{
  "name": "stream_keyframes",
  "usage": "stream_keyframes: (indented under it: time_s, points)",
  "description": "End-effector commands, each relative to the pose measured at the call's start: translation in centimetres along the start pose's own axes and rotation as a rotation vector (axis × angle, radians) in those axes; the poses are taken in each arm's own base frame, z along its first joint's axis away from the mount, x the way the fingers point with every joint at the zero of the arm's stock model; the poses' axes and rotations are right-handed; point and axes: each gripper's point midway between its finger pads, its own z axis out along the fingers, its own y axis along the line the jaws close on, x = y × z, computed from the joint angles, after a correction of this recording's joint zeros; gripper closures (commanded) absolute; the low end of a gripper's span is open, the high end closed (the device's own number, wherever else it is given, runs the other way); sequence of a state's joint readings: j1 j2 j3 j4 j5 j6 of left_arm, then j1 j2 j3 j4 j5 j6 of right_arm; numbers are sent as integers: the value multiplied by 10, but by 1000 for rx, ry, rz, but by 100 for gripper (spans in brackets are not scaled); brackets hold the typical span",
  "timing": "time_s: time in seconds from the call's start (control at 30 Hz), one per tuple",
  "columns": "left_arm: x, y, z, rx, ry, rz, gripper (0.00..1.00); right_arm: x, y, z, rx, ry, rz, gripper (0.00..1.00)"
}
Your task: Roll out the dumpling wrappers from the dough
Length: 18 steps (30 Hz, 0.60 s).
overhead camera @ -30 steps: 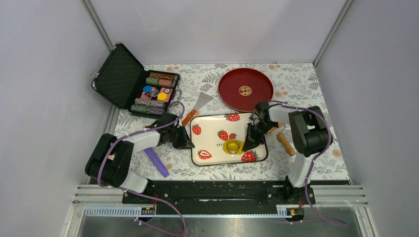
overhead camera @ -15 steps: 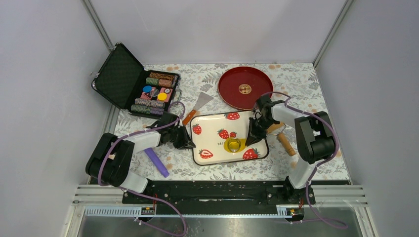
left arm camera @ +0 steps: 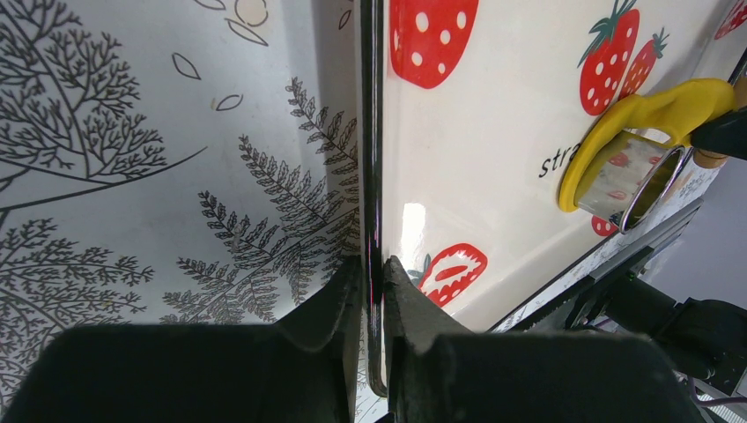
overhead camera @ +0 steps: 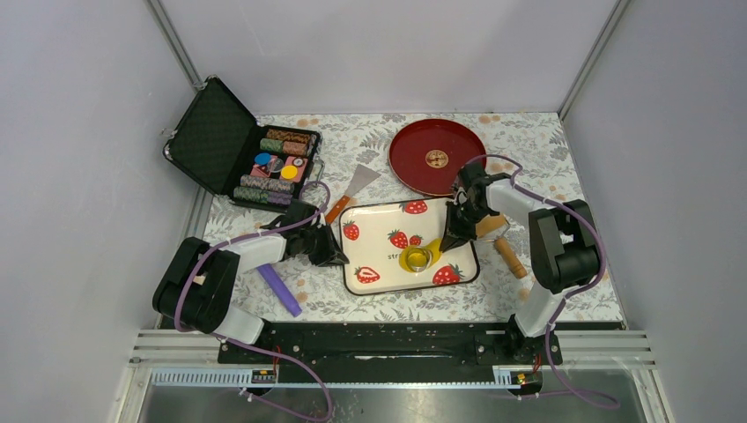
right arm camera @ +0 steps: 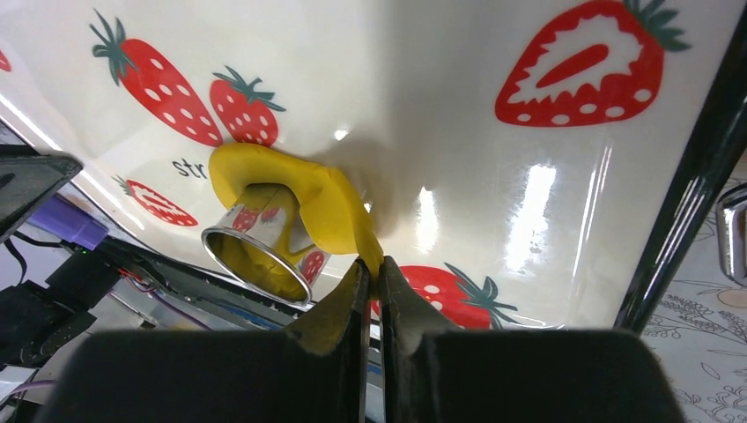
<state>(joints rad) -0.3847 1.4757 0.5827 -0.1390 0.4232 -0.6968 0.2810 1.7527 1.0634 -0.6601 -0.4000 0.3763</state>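
We have the right gripper (right arm camera: 372, 269) closed down to a sliver, its two black fingertips pinching a thin tongue of the bright-yellow soft dough (right arm camera: 326, 198) over the front right part of the glossy cream rectangular tray printed with red strawberries (overhead camera: 377, 254). From that pinch the dough runs away from the fingertips and wraps as a collar around a small shiny metal ring cutter (right arm camera: 264, 242), which stands on the tray just beyond the claw, close to but not touching it. The left gripper (left arm camera: 372, 264) is clamped on the tray's left rim, one finger inside the rim and one outside over the fern-print tablecloth (left arm camera: 176, 176). We judge the step in hand to be stripping the trimmed scrap off the cutter so that a round wrapper is left inside the ring. We cannot see that wrapper clearly from here. To do this well we should draw the tongue slowly and low, outward towards the tray's right edge, so the collar slides or parts around the ring rather than dragging it. The dough looks soft and stretchy, so a quick tug may thin it and snap it at the pinch, leaving most of the scrap on the tray. The hold on the left rim should stay firm while we pull, since the glossy tray could skate on the cloth.
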Motion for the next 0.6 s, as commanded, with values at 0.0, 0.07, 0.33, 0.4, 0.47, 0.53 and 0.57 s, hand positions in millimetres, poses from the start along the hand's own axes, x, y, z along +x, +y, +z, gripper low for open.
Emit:
stream_keyframes:
  time_s: [0.0, 0.07, 0.33, 0.4, 0.47, 0.53, 0.57]
  points:
    - [29, 55, 5, -208, 69, -14, 100, -18, 6, -14, -2, -64, -28, 89]
    - [30, 55, 5, -209, 71, -15, 100, -21, 7, -15, -3, -62, -28, 88]
    - [30, 56, 5, -210, 72, -15, 100, -26, 15, -16, -31, -56, -30, 61]
    - [30, 56, 5, -211, 73, -15, 100, -26, 15, -13, -48, -53, -20, 54]
    - [30, 56, 5, -210, 74, -15, 100, -24, 14, -9, -63, -45, -6, 49]
    - [30, 55, 5, -208, 73, -15, 100, -20, 11, -4, -76, -36, 13, 45]
    - [30, 56, 5, -209, 74, -14, 100, -20, 12, -1, -92, -33, 21, 43]
